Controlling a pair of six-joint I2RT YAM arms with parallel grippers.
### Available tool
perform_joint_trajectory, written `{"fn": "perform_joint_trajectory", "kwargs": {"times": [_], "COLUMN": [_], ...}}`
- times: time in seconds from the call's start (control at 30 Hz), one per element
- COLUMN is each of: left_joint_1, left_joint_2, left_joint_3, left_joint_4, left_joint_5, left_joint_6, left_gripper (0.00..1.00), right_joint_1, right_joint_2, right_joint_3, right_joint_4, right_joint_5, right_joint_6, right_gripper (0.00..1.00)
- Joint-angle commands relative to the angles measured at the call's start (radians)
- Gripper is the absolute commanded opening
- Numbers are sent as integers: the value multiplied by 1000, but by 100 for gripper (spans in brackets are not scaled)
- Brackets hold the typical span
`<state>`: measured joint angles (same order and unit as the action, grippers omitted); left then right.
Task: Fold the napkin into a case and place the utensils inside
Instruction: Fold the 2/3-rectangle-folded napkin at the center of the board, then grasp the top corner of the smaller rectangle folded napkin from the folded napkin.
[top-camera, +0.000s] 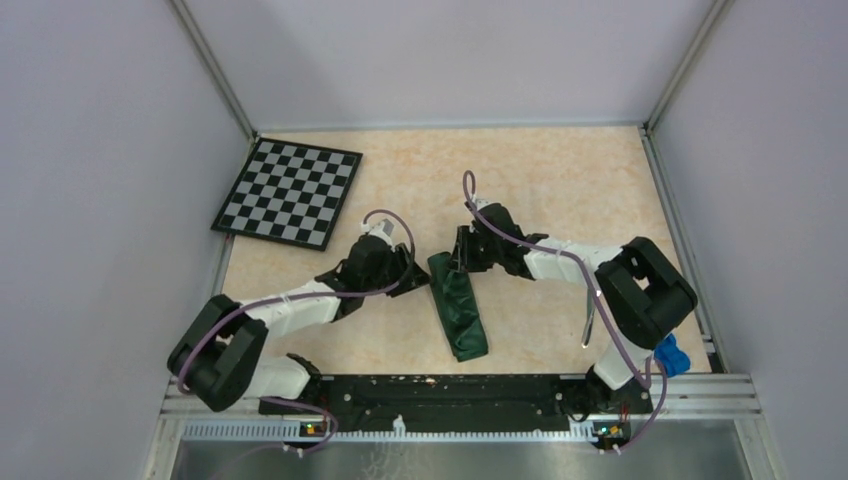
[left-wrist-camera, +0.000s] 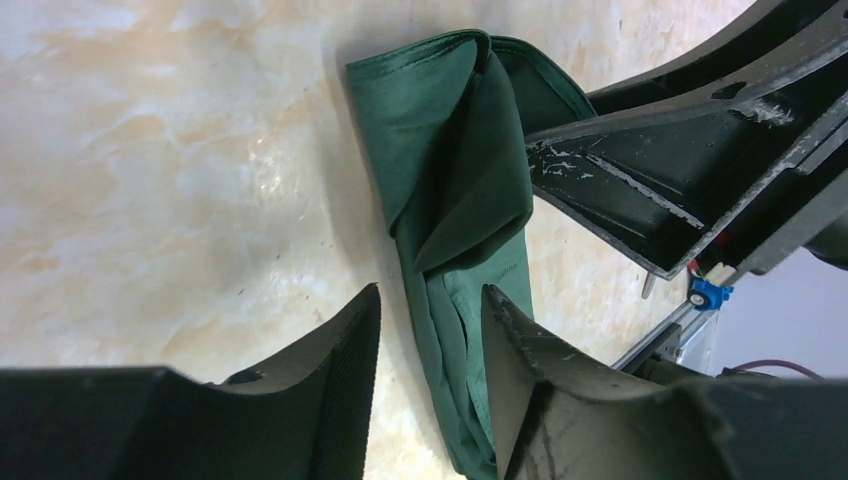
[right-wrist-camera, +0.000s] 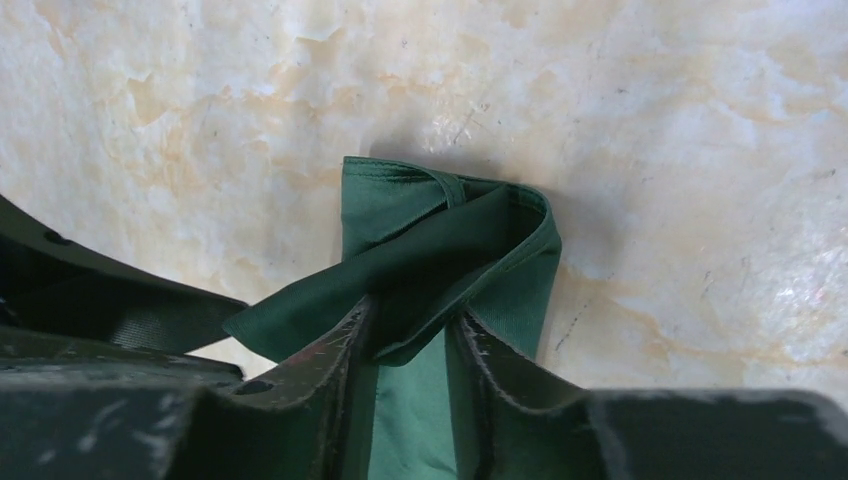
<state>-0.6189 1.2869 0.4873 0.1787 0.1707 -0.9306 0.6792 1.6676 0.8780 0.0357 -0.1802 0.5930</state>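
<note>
Risk of the loose top flap springing open if the half-spread right hand (right-wrist-camera: 410, 345), straddling the fold at the far end of the napkin case (top-camera: 458, 305) mid-table, lets slip, with the left hand (left-wrist-camera: 430, 350) half-spread, gripping nothing.

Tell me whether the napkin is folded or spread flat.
Folded. The napkin lies as a long narrow strip on the table, with overlapping layers visible at its far end in both wrist views.

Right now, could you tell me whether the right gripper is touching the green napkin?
Touching. The right wrist view shows the right gripper with its fingers pressed against a raised layer of the napkin between them.
</note>
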Motion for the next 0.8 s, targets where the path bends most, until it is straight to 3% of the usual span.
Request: {"fn": "perform_joint_trajectory", "kwargs": {"times": [0.0, 0.23, 0.47, 0.57, 0.77], "left_joint_1": [7, 14, 16, 19, 29], "left_joint_2": [84, 171, 250, 265, 238], "left_joint_3": [83, 146, 191, 208, 215], "left_joint_4": [55, 56, 58, 55, 14], "left_joint_5": [62, 59, 80, 82, 66], "left_joint_6": [63, 83, 87, 88, 93], "left_gripper": [45, 25, 6, 1, 0], "right_joint_1": [12, 14, 19, 20, 20], "right_joint_2": [-7, -12, 10, 28, 5], "right_joint_3": [41, 33, 35, 29, -13], "right_joint_4": [19, 59, 113, 129, 196], "right_joint_5": [-6, -113, -221, -235, -254], "right_joint_6": [-17, -34, -39, -44, -74], "right_gripper": [23, 0, 0, 4, 25]}}
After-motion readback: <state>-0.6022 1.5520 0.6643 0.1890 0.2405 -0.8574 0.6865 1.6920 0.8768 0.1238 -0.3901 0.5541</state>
